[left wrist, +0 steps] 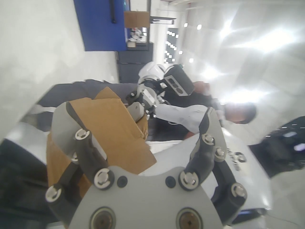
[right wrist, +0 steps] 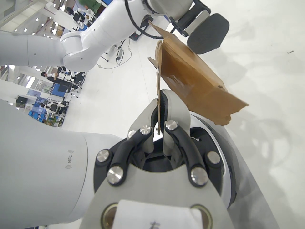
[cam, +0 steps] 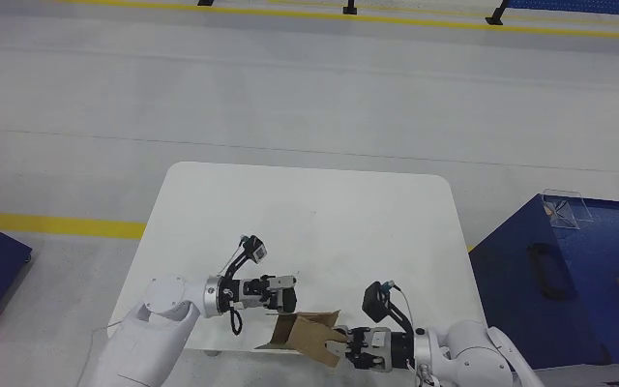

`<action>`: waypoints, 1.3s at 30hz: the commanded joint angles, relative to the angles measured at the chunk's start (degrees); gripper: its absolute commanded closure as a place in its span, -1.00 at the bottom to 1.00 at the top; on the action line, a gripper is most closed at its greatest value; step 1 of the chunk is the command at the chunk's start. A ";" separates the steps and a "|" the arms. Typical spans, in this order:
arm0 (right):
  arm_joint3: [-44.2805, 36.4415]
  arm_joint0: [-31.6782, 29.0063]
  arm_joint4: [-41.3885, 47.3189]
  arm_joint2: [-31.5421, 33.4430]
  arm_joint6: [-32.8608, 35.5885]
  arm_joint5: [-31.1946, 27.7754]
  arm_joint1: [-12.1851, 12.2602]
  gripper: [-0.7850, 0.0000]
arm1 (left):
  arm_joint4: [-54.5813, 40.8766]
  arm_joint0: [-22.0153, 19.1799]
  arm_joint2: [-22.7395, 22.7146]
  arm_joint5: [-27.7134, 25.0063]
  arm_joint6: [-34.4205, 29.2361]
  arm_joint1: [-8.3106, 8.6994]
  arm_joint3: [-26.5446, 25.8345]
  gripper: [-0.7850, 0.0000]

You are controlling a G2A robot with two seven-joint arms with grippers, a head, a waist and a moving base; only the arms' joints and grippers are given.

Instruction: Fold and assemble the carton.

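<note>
A brown, partly folded carton point(cam: 308, 337) is held at the near edge of the white table point(cam: 309, 213). My right gripper point(right wrist: 159, 107) is shut on a thin flap of the carton point(right wrist: 190, 77); it comes in from the near right point(cam: 341, 348). My left gripper point(cam: 287, 295) stands open at the carton's far left corner. In the left wrist view its fingers point(left wrist: 69, 120) are spread wide, with the carton point(left wrist: 102, 125) just past one of them. In the right wrist view, one dark pad point(right wrist: 207, 34) of the left gripper lies beside the carton's outer panel.
The carton sits close to the table's near edge. The far and middle table surface is bare white. A blue cabinet point(cam: 551, 290) stands off the table's right side. A yellow floor line point(cam: 68, 226) runs to the left.
</note>
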 commanded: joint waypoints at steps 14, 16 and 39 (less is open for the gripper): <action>1.69 3.13 9.63 4.95 3.31 5.42 0.83 1.00 | 34.77 11.67 -11.56 0.64 9.24 3.90 -26.37 -1.00; 1.92 3.39 11.46 5.00 4.59 5.74 0.93 1.00 | 39.12 12.29 -11.41 1.29 9.19 4.18 -28.03 -1.00; -0.11 5.56 11.04 1.12 7.74 3.75 1.58 1.00 | 47.80 4.64 1.42 9.67 4.40 3.89 -23.55 0.34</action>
